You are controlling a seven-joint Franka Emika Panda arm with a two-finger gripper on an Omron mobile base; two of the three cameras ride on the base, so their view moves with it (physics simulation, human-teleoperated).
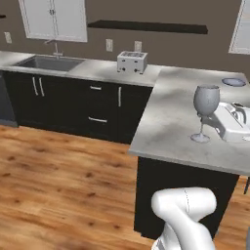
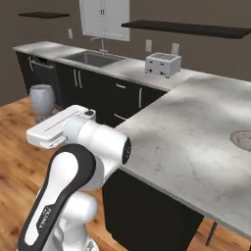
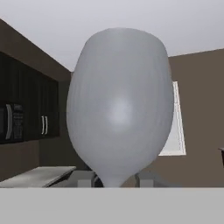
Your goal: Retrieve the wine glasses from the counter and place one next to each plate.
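Observation:
A grey-blue wine glass (image 1: 205, 100) with a rounded bowl is upright at my gripper. My gripper (image 1: 215, 122) reaches in from the right at stem height. In the hand view the bowl of the wine glass (image 3: 119, 105) looms close, and the two fingertips (image 3: 85, 178) sit tight on either side of the point where bowl meets stem; I cannot tell whether they touch it. From the other side, the glass (image 2: 41, 99) shows past my arm. A blue-grey plate (image 1: 233, 82) lies at the counter's far right, and a beige plate (image 2: 242, 138) at the right edge.
A white toaster (image 1: 132, 62) stands at the back of the counter by the wall, and a steel sink (image 1: 49, 62) lies further left. Black drawers and cabinets (image 1: 97, 105) run below. Wooden floor (image 1: 63, 185) spreads to the left of the counter's end.

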